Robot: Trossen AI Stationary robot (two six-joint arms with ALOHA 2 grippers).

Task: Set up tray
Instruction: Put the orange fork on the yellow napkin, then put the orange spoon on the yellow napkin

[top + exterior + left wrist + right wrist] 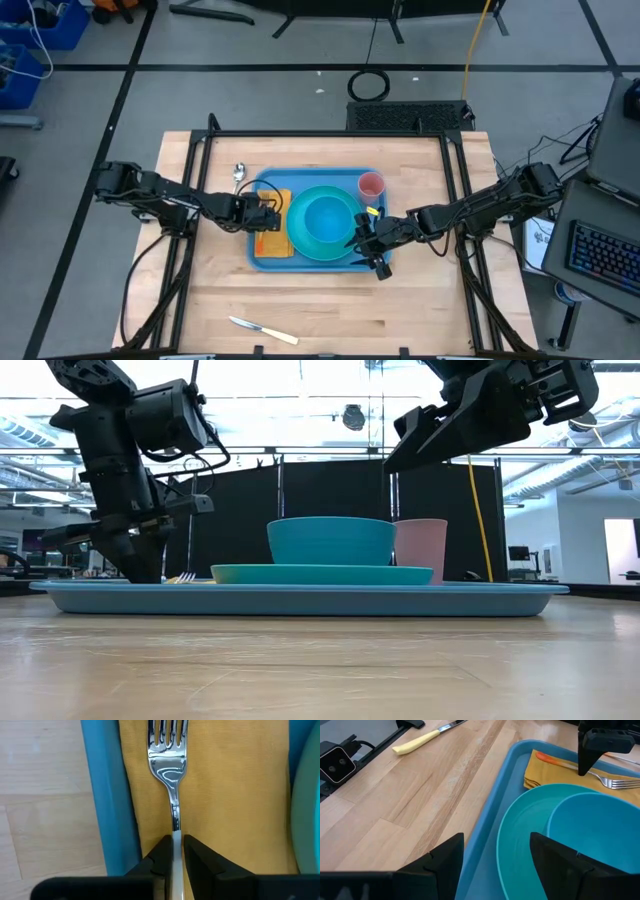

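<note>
Tray [268, 262] beneath both jaws, left gripper [173, 851] pinching fork [169, 765]

The work surface is a light wooden table [330, 300] bordered by a black metal frame [330, 133]. The surrounding floor [250, 90] is grey, marked with dark lines. A blue bin [45, 25] stands at the far left corner. A coiled black cable [368, 85] lies beyond the table, next to a yellow cord [472, 50]. A keyboard [600, 262] sits at the right. A black curtain [330, 500] hangs behind the table under bright ceiling lights [300, 380].
</note>
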